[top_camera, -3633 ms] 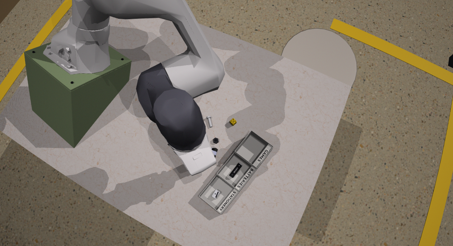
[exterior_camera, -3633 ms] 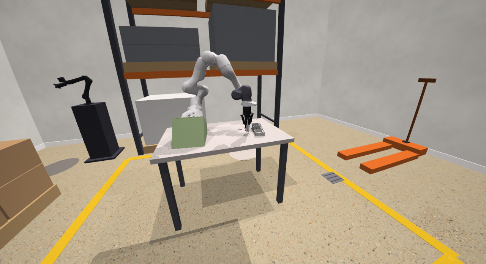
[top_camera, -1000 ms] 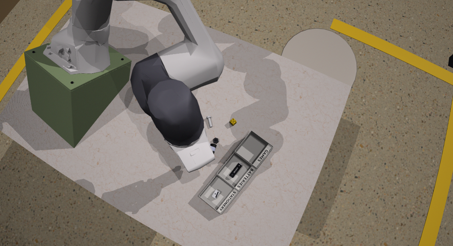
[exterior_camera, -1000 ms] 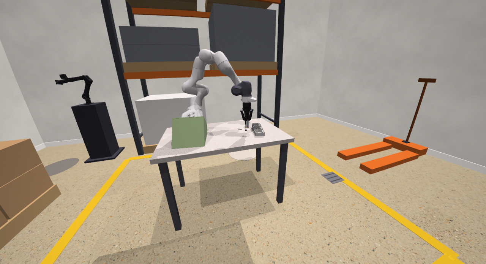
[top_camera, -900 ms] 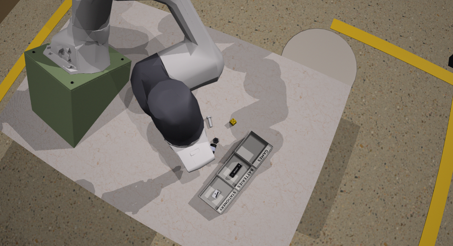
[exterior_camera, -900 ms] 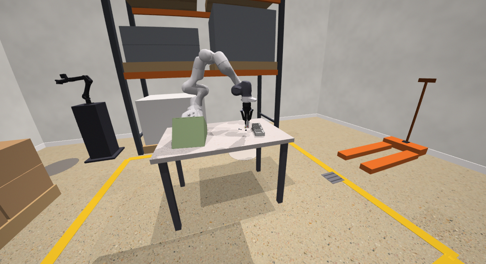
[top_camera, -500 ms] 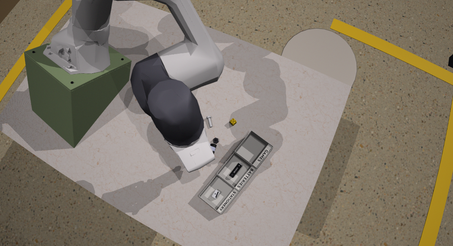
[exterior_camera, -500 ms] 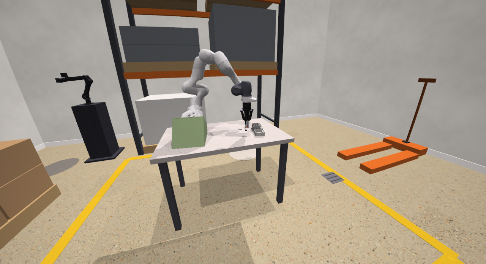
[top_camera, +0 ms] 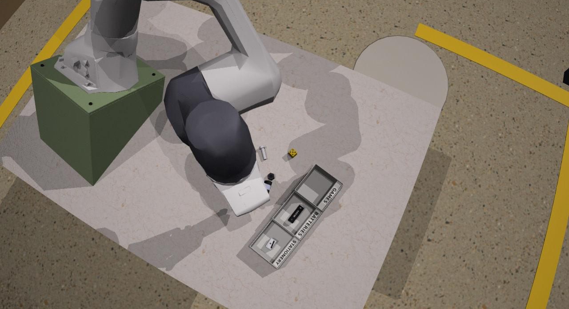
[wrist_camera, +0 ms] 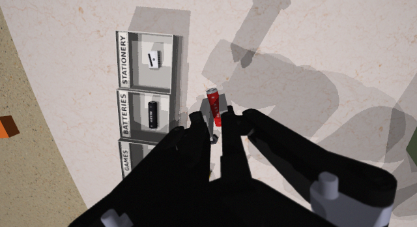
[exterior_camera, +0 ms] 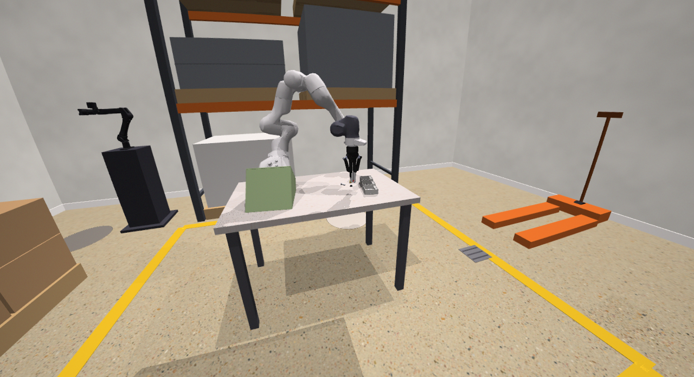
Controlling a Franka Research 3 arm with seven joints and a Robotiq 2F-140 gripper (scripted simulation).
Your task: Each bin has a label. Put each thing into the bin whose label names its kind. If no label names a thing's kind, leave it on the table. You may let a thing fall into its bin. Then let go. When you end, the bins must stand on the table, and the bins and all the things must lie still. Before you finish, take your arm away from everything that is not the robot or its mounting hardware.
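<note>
My gripper (exterior_camera: 352, 179) (wrist_camera: 215, 105) is shut on a red battery (wrist_camera: 213, 100), beside the joined bins; its exact height is hard to tell. The stationery bin (top_camera: 286, 252) (wrist_camera: 124, 60) holds a white sharpener (top_camera: 271, 243) (wrist_camera: 154, 59). The middle batteries bin (top_camera: 308, 224) (wrist_camera: 124, 114) holds a black battery (top_camera: 295, 214) (wrist_camera: 152, 115). The games bin (top_camera: 330, 193) (wrist_camera: 126, 160) shows nothing inside in the top view. A yellow die (top_camera: 292, 152), a silver bolt (top_camera: 263, 152) and a dark nut (top_camera: 270, 175) (wrist_camera: 214, 139) lie on the table. The hand hides the red battery in the top view.
The green robot base (top_camera: 63, 120) (exterior_camera: 269, 189) stands at one end of the table (top_camera: 378, 120) (exterior_camera: 315, 214). The die, bolt and nut lie between the arm and the games bin end. A tall rack (exterior_camera: 402, 59) stands behind the table.
</note>
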